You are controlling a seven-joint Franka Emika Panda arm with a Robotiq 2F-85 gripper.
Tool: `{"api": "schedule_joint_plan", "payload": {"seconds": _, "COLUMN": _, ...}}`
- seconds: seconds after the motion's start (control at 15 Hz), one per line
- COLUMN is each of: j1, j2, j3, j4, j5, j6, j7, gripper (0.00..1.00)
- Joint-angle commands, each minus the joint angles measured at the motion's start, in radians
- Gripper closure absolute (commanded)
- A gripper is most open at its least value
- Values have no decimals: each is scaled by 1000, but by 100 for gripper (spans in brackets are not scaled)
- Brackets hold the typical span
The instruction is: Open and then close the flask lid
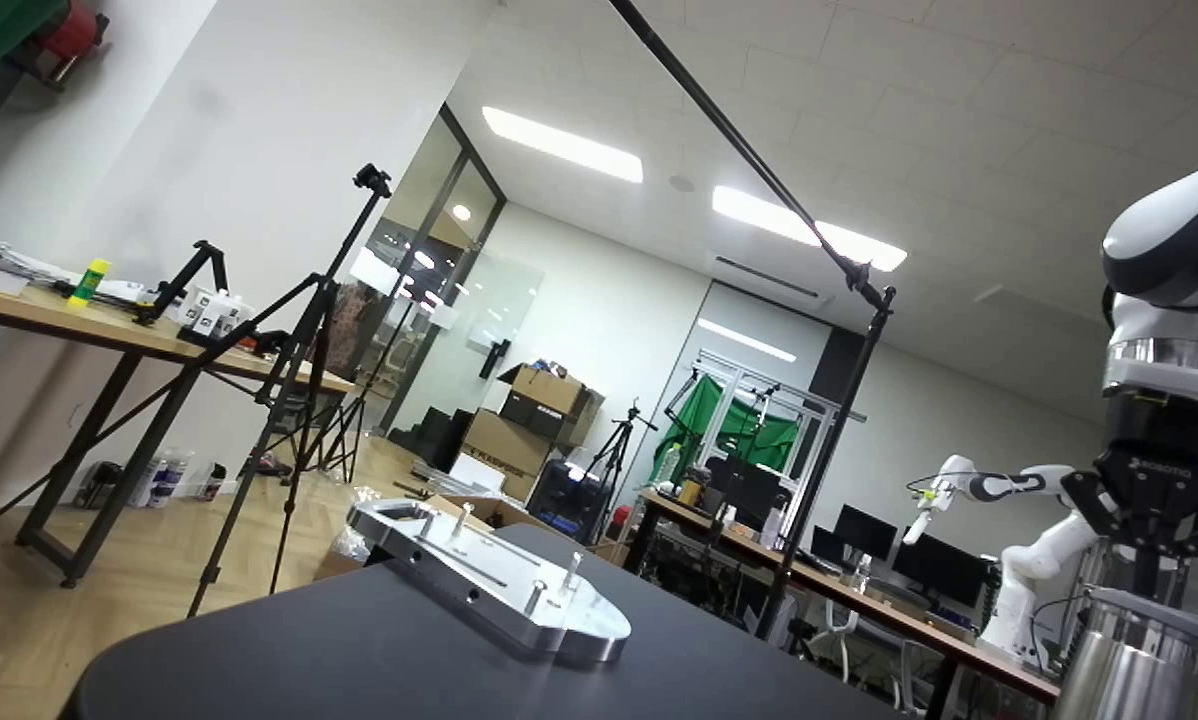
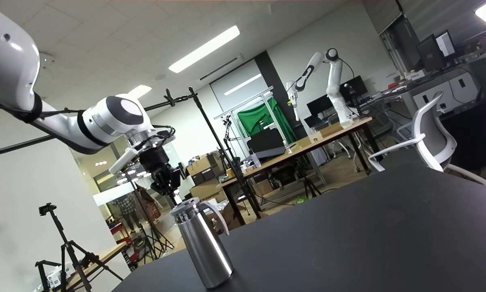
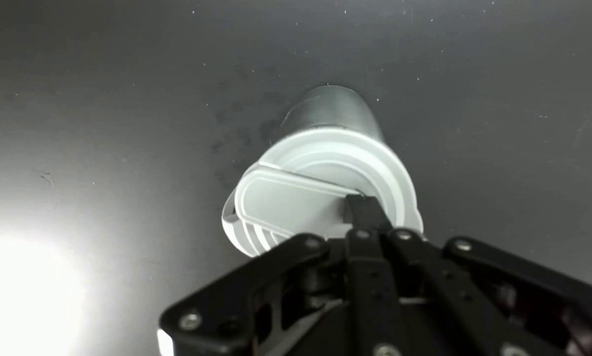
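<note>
- The shiny flask (image 2: 208, 247) stands up straight on the black desk (image 2: 348, 227).
- The claw (image 3: 371, 212) is pressed together, pinching nothing I can see. Its tip is over the lid (image 3: 340, 173); I can't tell if they touch.
- If the claw pushes too hard toward one side, the tall flask might tip over.
- The lid looks smooth, so the claw could slip off and not move it.

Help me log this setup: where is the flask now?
In an exterior view, the flask stands on the dark table, low and left of centre, just under the gripper; the wrist view shows it near the middle.
</note>
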Motion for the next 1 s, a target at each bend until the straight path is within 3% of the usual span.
{"api": "schedule_joint_plan", "payload": {"seconds": 0.0, "j1": 22, "j2": 14, "j3": -15, "j4": 4, "j5": -31, "j6": -4, "j7": 10, "gripper": 100}}
{"api": "schedule_joint_plan", "payload": {"seconds": 0.93, "j1": 28, "j2": 0, "j3": -8, "j4": 69, "j5": -8, "j6": -81, "j7": -2, "gripper": 100}}
